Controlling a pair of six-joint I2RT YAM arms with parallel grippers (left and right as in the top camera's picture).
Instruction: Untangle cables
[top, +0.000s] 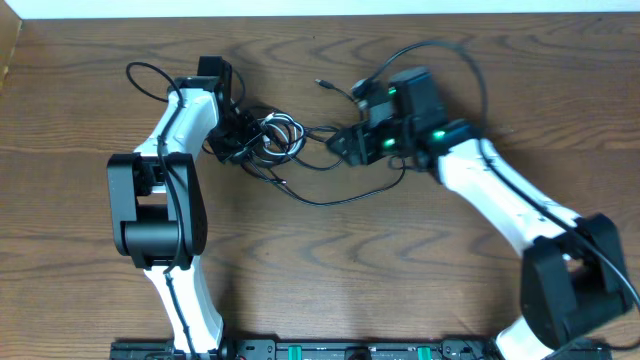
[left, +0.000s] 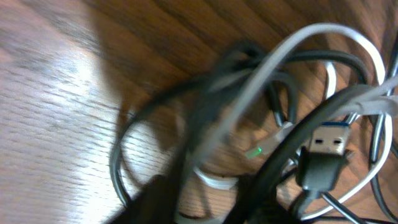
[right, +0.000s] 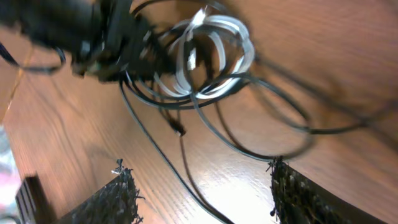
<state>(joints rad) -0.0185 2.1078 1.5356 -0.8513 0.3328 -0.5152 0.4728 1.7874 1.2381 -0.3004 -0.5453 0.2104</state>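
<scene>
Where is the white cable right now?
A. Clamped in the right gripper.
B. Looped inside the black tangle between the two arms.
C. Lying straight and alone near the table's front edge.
B: the white cable sits coiled in among the black cables, while the right gripper stands open with nothing between its fingers.

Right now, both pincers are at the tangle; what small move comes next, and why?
Probably close the right pincer on the loose black cable lying on the table below its open jaws and draw it away from the knot; the white cable is coiled there beside the left pincer.
</scene>
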